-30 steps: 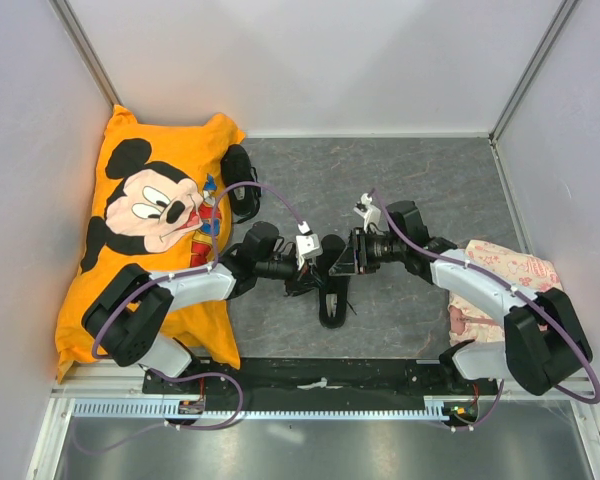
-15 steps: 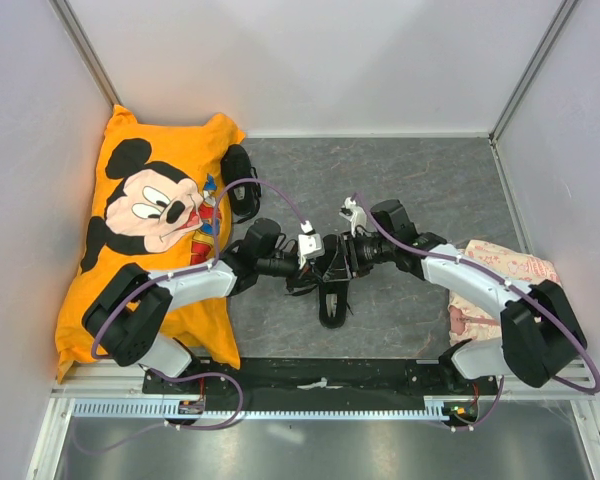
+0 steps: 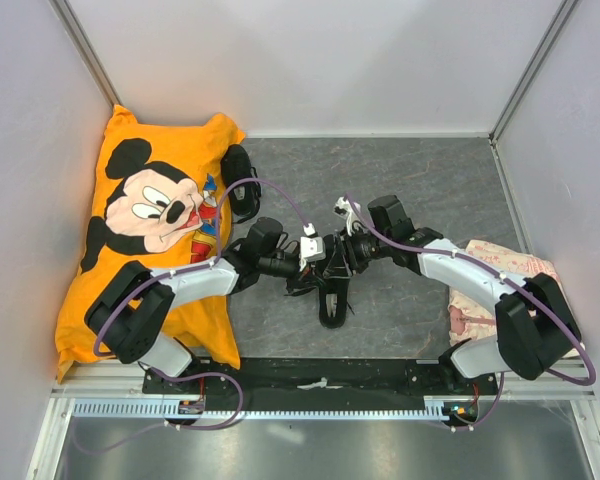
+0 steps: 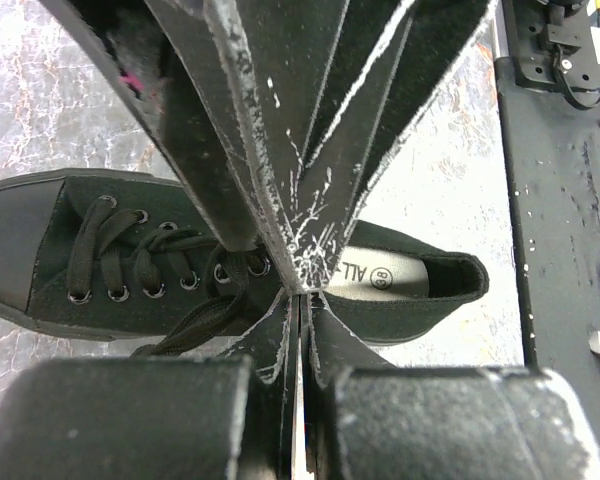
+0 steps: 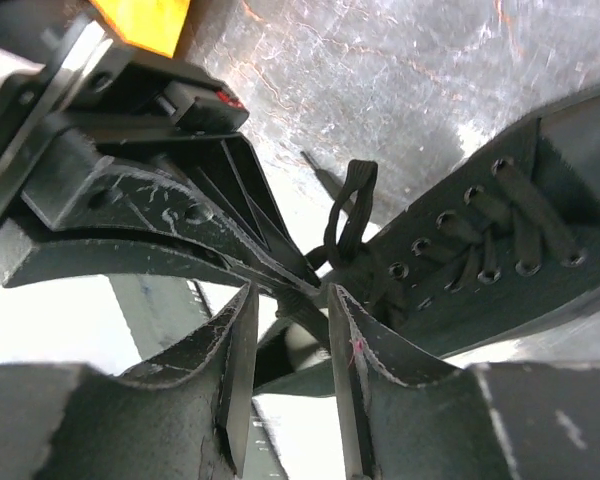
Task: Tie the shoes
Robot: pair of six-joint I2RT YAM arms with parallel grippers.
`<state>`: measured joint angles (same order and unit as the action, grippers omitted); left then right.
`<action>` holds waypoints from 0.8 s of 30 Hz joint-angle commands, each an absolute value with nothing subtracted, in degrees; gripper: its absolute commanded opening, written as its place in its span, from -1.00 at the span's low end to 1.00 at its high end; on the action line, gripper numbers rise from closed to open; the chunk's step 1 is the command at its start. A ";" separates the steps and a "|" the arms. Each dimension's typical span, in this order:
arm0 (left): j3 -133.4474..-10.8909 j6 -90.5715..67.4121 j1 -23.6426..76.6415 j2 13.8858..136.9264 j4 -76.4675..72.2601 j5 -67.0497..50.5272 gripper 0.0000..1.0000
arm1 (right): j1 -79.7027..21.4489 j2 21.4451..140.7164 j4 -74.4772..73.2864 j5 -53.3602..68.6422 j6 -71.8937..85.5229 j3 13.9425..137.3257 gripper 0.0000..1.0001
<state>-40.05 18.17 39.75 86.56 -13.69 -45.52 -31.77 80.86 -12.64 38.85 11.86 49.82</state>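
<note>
The left arm folded at its elbow over the lower edge of the orange pillow (image 3: 145,215) and ran its forearm rightward to the middle of the grey tabletop (image 3: 420,180). The right arm bent at an elbow near a pink patterned cloth (image 3: 505,265) and sent its forearm up and leftward to the same spot. The two wrists met almost tip to tip above a black shoe (image 3: 330,305), which stood on its sole between the arms, not far from their base rail. The left pincer (image 3: 318,270) pointed toward the right one over the shoe's eyelets. Seen from its own wrist, its fingers (image 4: 270,340) were pressed together to a hairline slit, and a flat strand of lace (image 4: 195,320) ran from the eyelets into their tips, apparently pinched there. Just past those tips the insole showed a small pale label (image 4: 365,275). The right pincer (image 3: 338,260) angled down from the opposite side with its fingers (image 5: 238,330) a modest gap apart. It gripped nothing that could be seen, and its tips sat on either side of the left pincer's tip. In the right wrist view a lace loop stood up just beyond that meeting point, beside the laced front of the shoe. A second black shoe (image 3: 240,180) lay farther back against the right edge of the pillow, well apart from both pincers.
</note>
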 commanded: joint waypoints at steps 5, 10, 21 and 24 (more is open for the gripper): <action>-42.89 22.94 39.73 87.63 -13.10 -48.60 -0.97 | -31.29 77.35 -12.04 43.15 -9.56 49.75 -0.08; -43.33 23.29 39.55 88.15 -12.92 -49.57 -0.97 | -31.29 78.13 -13.88 46.83 -18.00 51.24 -0.07; -43.15 23.20 39.20 88.33 -13.54 -50.89 -0.97 | -31.29 80.24 -15.12 49.83 -21.53 51.33 -0.08; -43.15 23.12 39.20 88.50 -13.62 -51.15 -0.97 | -31.29 81.03 -14.85 50.01 -21.45 51.59 -0.11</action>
<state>-41.32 20.97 39.46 87.72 -12.34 -48.77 -31.48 79.77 -15.59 47.33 -18.96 49.84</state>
